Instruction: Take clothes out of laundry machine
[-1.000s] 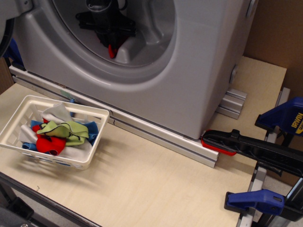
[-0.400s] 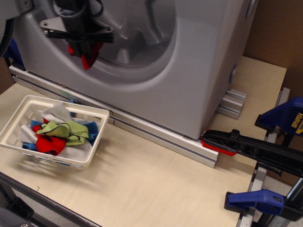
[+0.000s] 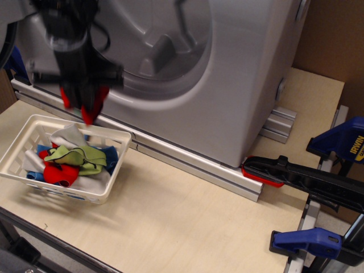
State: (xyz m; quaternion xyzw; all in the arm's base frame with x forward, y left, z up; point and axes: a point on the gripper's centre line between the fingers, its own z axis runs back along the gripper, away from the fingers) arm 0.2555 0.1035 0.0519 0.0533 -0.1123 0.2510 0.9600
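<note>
While the claw (image 3: 82, 105) hangs just above the far edge of the white basket (image 3: 108, 190), it is clamped on a piece of red cloth (image 3: 91, 108), which dangles below the blurred black fingers. That cloth is outside the laundry machine (image 3: 227, 85), whose open porthole and ribbed grey drum sit behind and to the right. You do well to carry the claw a little nearer and lower, so the cloth hangs over the middle of the basket and not over its far rim, before you let it go. Release only once the swing has settled; the view is smeared by motion, so the exact grip is hard to judge.

Inside the basket lie green, blue, white and red pieces already. No more red cloth shows in the visible part of the drum, though much of it is out of sight. On the tabletop (image 3: 187, 222) the aluminium rail (image 3: 193, 165) runs along the machine's base, and black, red and blue clamps (image 3: 318, 182) sit at the right, well apart from your path.
</note>
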